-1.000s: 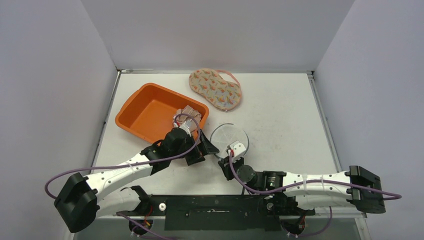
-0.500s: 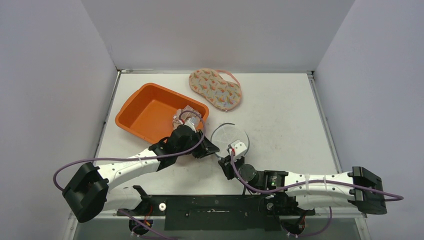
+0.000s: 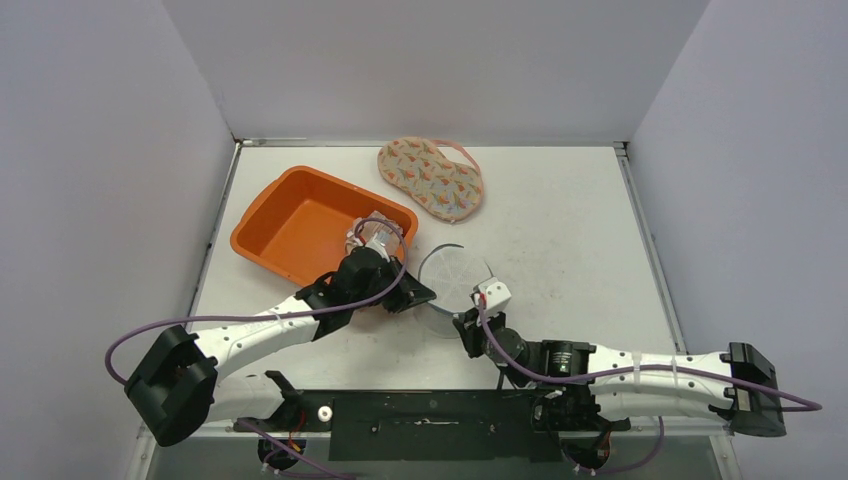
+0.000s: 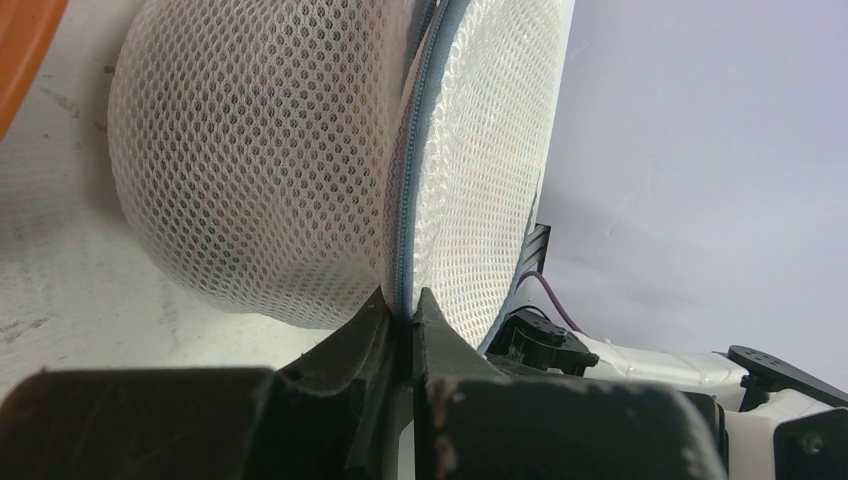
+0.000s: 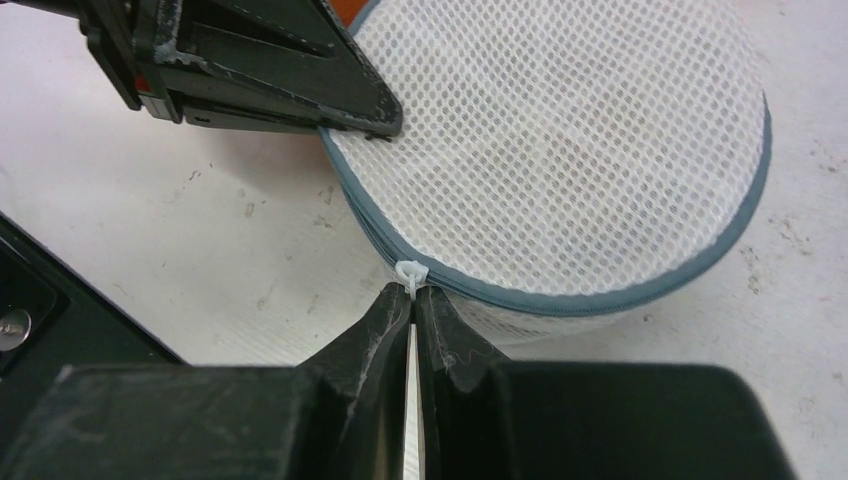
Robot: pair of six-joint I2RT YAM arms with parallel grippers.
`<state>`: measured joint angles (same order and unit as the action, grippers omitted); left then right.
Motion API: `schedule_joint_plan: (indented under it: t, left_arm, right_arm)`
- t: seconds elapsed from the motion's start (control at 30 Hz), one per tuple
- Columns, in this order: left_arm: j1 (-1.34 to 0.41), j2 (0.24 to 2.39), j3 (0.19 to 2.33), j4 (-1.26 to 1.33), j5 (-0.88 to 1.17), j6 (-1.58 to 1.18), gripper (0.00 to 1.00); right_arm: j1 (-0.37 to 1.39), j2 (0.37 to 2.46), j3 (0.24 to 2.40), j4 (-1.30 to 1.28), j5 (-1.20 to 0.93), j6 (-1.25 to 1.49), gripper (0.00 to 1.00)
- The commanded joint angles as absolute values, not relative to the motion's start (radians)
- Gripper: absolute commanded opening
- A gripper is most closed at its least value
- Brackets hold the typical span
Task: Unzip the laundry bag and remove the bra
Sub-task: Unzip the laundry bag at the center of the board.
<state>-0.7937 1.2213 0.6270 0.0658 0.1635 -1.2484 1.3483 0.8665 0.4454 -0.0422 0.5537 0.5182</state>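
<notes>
- The mesh laundry bag [image 3: 455, 275] sits on the worktop [image 3: 570, 230], just beside the near corner of the orange tray [image 3: 300, 225]. Its grey-blue zipper [image 5: 560, 303] looks partly open. I can't make out the bra through the mesh, so I can't judge whether it presses against the teeth and could snag the slider.
- My right hand [image 5: 412, 300] is pressed together on the white zip-tie pull [image 5: 409, 272]. That loop is thin and slick. If I drag at an angle to the zipper line, I expect it to slip out of the pinch.
- My left hand [image 4: 402, 310] pinches the bag's seam right at the zipper. The bite looks shallow, on the very tips. If it lets go, the light bag will probably trail after the right hand and open no further.
- The zipper curves round the drum. A straight pull could twist the mesh and jam the slider.
- The two hands work close together, so a wide sweep by the right one risks clipping the left.
- The tray is near enough that a sliding bag could nudge it.
</notes>
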Motion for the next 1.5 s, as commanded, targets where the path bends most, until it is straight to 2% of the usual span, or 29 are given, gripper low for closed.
schedule_joint_plan:
  t: [0.0, 0.23, 0.47, 0.53, 0.57, 0.6, 0.67, 0.8, 1.07, 1.23, 1.33, 1.47]
  left_arm:
    - [-0.778, 1.206, 0.65, 0.088, 0.139, -1.218, 0.0]
    - [-0.772, 1.212, 0.662, 0.084, 0.161, -1.191, 0.0]
    - [-0.768, 1.267, 0.775, 0.026, 0.233, -1.056, 0.0]
    - [-0.762, 1.302, 0.844, 0.004, 0.27, -1.004, 0.07]
    - [-0.758, 1.323, 0.88, -0.044, 0.294, -0.975, 0.12]
    - [-0.754, 1.343, 0.915, -0.062, 0.313, -0.958, 0.24]
    - [-0.752, 1.375, 0.983, -0.124, 0.328, -0.932, 0.61]
    - [-0.745, 1.338, 1.029, -0.284, 0.234, -0.906, 0.98]
    - [-0.698, 1.045, 0.842, -0.432, 0.168, -0.971, 0.96]
    - [-0.711, 0.902, 0.676, -0.297, 0.211, -1.139, 0.96]
    - [-0.722, 0.924, 0.639, -0.192, 0.231, -1.188, 0.96]
    - [-0.779, 1.036, 0.697, -0.153, 0.212, -1.189, 0.96]
  right_arm:
    - [1.345, 0.827, 0.487, -0.133, 0.643, 0.572, 0.05]
    - [1.345, 0.823, 0.498, -0.257, 0.77, 0.676, 0.05]
    - [1.357, 0.792, 0.48, -0.2, 0.707, 0.612, 0.05]
    - [1.364, 0.787, 0.474, -0.143, 0.67, 0.581, 0.05]
    - [1.367, 0.786, 0.469, -0.116, 0.65, 0.564, 0.05]
    - [1.371, 0.789, 0.466, -0.088, 0.635, 0.555, 0.05]
    - [1.375, 0.806, 0.463, -0.045, 0.616, 0.55, 0.05]
    - [1.376, 0.854, 0.469, 0.031, 0.604, 0.544, 0.05]
    - [1.367, 0.982, 0.522, 0.129, 0.556, 0.499, 0.05]
    - [1.351, 1.056, 0.545, 0.181, 0.514, 0.481, 0.05]
    - [1.344, 1.078, 0.548, 0.203, 0.494, 0.481, 0.05]
    - [1.342, 1.083, 0.552, 0.211, 0.468, 0.493, 0.05]
